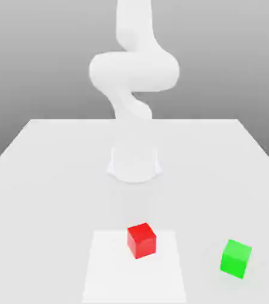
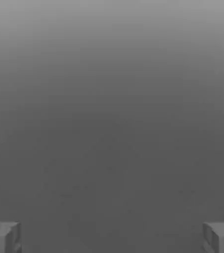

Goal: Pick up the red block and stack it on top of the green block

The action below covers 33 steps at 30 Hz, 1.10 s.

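Small matte bright-red cube [image 1: 141, 240] is seen left of small matte bright-green cube [image 1: 236, 258], well apart; gripper [image 2: 112, 237] fingers spread wide, nothing held.

Arm [image 1: 133, 71] cut off by exterior view's top edge, upper links and hand out of frame; pale mat [image 1: 133, 267] cropped at bottom edge; table [image 1: 41, 178] corners cropped both sides; fingertips [image 2: 2, 237] cropped at hand view's lower corners

red block [image 1: 141, 240]: 1 | green block [image 1: 236, 258]: 1 | white robot arm [image 1: 133, 71]: 1 | white table [image 1: 47, 178]: 1 | pale square mat [image 1: 107, 273]: 1
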Each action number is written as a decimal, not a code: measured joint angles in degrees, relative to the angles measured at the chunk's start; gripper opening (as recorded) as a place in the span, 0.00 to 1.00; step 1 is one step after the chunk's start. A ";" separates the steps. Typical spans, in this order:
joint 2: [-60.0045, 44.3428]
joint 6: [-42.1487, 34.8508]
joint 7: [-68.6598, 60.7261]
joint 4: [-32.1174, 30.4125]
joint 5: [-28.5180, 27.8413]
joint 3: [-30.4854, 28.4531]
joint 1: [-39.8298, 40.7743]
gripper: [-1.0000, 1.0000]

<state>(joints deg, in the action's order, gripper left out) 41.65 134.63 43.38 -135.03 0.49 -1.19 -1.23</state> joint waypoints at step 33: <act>-52.30 37.24 -21.03 -26.18 2.57 -1.47 -4.85 0.00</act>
<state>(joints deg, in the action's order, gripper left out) -10.65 171.87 22.35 -161.22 3.06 -2.66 -6.08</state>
